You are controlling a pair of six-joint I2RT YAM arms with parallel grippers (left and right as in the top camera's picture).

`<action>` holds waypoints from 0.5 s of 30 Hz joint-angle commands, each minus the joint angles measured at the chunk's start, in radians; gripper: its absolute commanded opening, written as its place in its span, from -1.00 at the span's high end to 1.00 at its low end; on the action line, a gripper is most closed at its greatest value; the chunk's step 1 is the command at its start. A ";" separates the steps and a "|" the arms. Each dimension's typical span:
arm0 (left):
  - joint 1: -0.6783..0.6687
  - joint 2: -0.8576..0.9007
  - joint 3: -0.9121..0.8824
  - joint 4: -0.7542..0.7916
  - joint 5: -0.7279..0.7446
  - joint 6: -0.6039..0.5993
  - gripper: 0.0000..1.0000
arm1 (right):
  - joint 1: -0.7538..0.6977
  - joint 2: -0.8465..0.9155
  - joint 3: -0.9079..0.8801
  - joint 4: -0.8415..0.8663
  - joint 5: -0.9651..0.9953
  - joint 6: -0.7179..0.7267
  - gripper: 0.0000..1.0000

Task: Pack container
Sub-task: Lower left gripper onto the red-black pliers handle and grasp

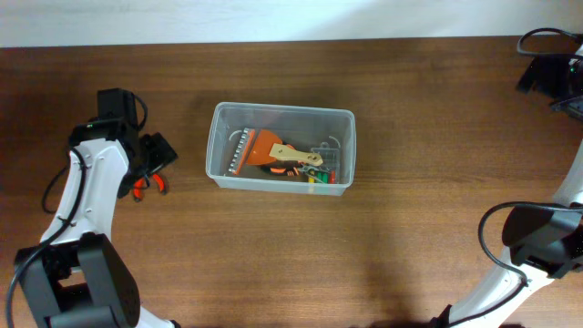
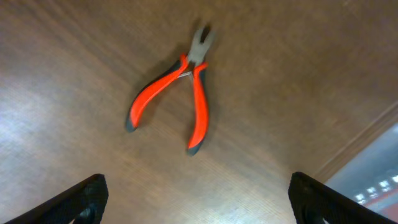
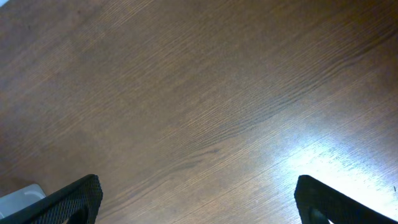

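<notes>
The container (image 1: 219,146) is a clear plastic tub at the table's middle. It holds an orange-handled tool (image 1: 266,148), a wooden-handled tool (image 1: 296,155) and a small clear case of coloured bits (image 1: 325,164). Orange-handled pliers (image 2: 180,93) lie on the table left of the tub, partly under my left arm in the overhead view (image 1: 150,187). My left gripper (image 2: 198,202) is open and empty, hovering above the pliers. My right gripper (image 3: 199,202) is open and empty over bare table at the far right; a corner of the tub (image 3: 18,199) shows at its lower left.
The table is dark brown wood (image 1: 410,210). Its far edge meets a white wall (image 1: 273,18). The right arm's base and cables (image 1: 547,68) sit at the right edge.
</notes>
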 commanded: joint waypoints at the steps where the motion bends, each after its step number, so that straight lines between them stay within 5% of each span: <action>1: 0.002 0.024 -0.008 0.038 0.032 -0.073 -0.87 | 0.005 -0.004 -0.002 0.000 -0.002 0.005 -0.97; 15: 0.002 0.311 -0.008 0.144 0.103 -0.043 -0.87 | 0.005 -0.004 -0.002 0.000 -0.002 0.005 -0.97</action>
